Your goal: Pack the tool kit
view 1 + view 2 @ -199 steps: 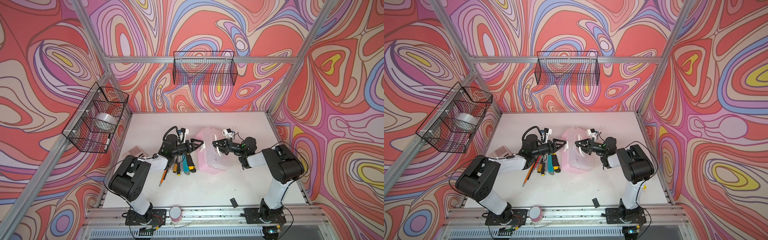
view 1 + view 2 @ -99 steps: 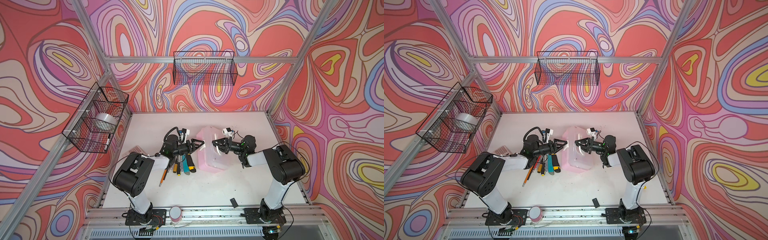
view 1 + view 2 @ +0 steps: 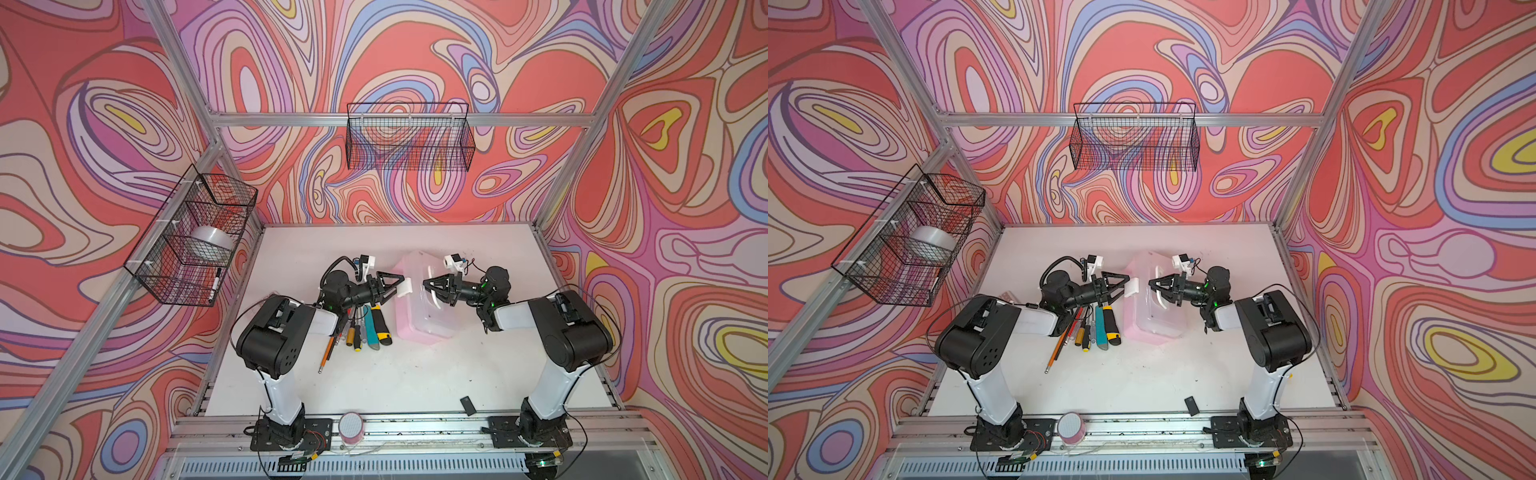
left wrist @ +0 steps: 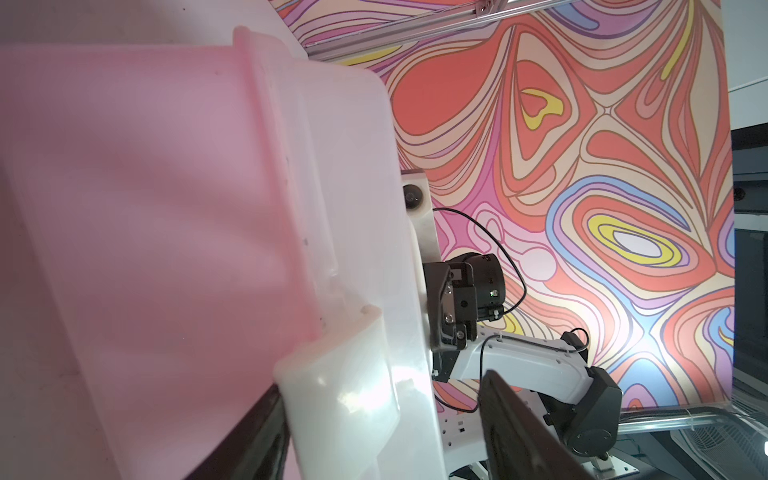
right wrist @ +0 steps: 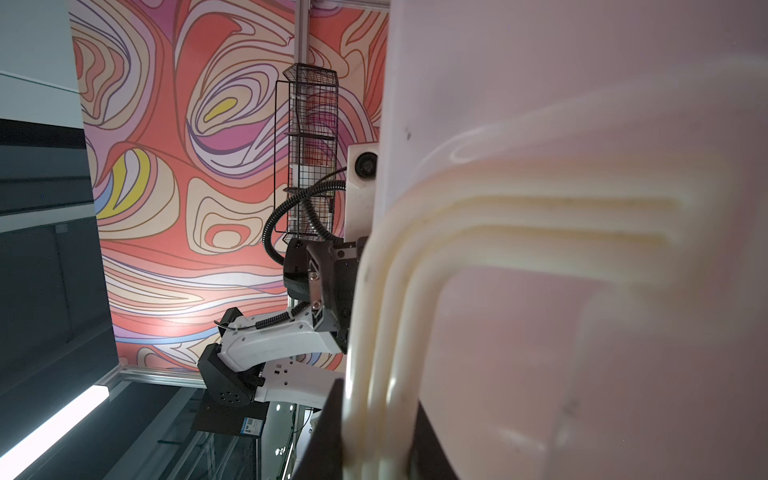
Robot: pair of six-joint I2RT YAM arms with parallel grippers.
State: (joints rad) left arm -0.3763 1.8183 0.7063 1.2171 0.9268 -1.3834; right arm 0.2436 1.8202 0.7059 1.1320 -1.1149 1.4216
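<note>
both arms are folding low over the white surface (image 3: 374, 382), forearms reaching level toward the middle from opposite sides, so the end effectors are facing each other across the small pink plastic box with a clear lid (image 3: 415, 330), which is sitting mid-surface. the left end effector (image 3: 397, 285) is standing spread around the box's white latch (image 3: 405, 288), one finger (image 4: 249, 428) touching it in the left wrist view. the right end effector (image 3: 426, 284) is pinching the curved white handle (image 5: 540, 224) on the lid. just left of the box, a row of loose screwdrivers, pencils and utility knives (image 3: 371, 328) is lying beneath the left wrist.
</note>
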